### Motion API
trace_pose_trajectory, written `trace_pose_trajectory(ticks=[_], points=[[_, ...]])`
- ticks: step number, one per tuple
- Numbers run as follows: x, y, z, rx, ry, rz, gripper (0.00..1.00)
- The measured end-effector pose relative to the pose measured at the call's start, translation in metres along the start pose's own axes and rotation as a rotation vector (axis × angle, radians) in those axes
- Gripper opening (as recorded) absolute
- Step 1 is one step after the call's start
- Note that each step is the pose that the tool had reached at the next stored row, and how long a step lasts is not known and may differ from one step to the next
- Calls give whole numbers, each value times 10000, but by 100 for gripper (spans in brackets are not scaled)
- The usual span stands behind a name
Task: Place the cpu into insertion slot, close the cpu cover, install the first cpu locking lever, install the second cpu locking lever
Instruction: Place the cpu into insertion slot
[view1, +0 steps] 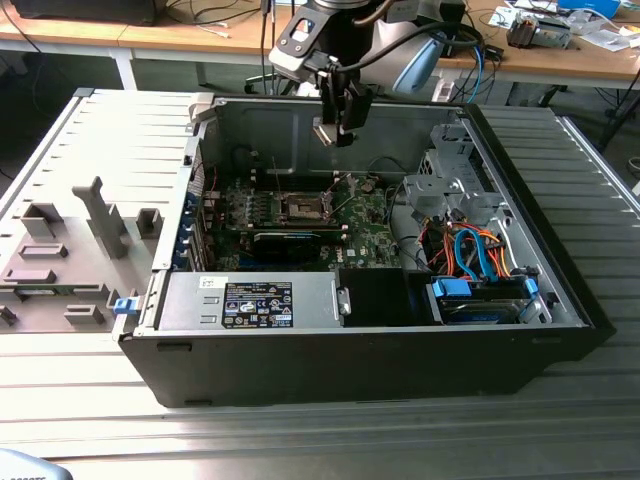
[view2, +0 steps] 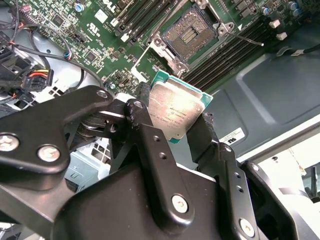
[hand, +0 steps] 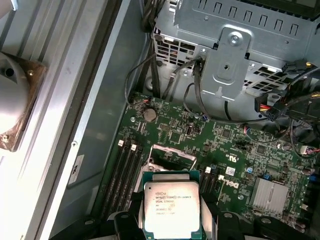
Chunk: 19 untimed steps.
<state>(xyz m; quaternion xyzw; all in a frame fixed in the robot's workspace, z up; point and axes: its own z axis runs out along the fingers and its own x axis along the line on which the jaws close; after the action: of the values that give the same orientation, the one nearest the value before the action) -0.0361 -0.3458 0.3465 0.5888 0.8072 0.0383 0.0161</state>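
Hazard, as judged: the cpu (hand: 171, 210), carried by its edges alone, could slip or meet the insertion slot (view2: 192, 32) tilted or off-centre — damaging the contacts. The gripper (view2: 171, 115) is clamped on two opposite cpu edges, high above the motherboard (view1: 370, 225) and well apart from the exposed slot.

The cpu (view2: 176, 106) sits clamped in the gripper (view1: 336, 130), above the computer case (view1: 300, 372); the insertion slot (view1: 300, 207) lies on the motherboard (view1: 372, 232) inside, below the gripper, well apart.
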Motion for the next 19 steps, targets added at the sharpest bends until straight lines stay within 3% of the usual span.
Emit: trace_pose_trajectory(ticks=[19], points=[[0,0,2,-7,-26,324,54]])
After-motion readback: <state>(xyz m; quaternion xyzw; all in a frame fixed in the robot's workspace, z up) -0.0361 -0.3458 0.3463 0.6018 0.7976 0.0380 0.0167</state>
